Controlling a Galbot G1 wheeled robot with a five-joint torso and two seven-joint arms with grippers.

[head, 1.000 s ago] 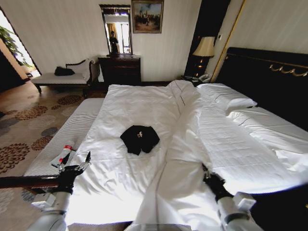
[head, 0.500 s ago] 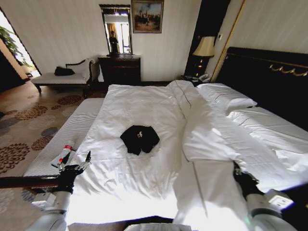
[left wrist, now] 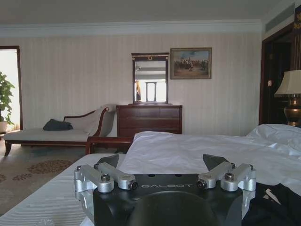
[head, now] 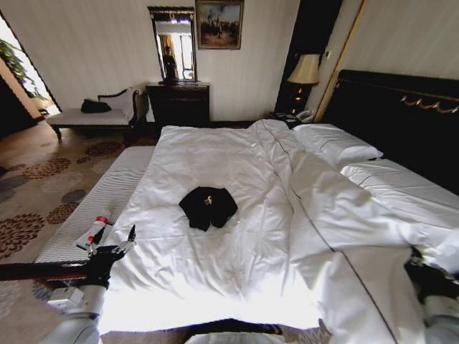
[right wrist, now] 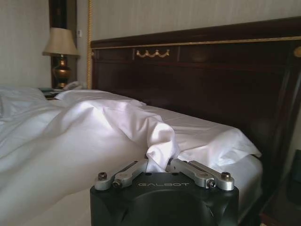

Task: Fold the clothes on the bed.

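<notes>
The clothes (head: 208,206), a black T-shirt, lie bunched on the white duvet (head: 237,272) near the middle of the bed (head: 401,190). The shirt's edge also shows in the left wrist view as dark cloth (left wrist: 277,205). My left gripper (head: 117,242) hovers open at the bed's near left corner, well short of the shirt; its fingers (left wrist: 107,163) stand apart with nothing between them. My right gripper (head: 424,278) is at the near right edge, shut on a fold of the duvet (right wrist: 157,150), which rises as a pinched peak between its fingers.
A striped bench (head: 107,193) runs along the bed's left side with a red-capped bottle (head: 92,231) on it. The dark headboard (head: 401,115) stands at the right. A dresser (head: 179,104), chaise (head: 93,115) and lamp (head: 305,70) line the far wall.
My right gripper has swung far to the right with the duvet fold in it, drawing the folded-over duvet open across the bed's right half. The left arm and the shirt stayed still.
</notes>
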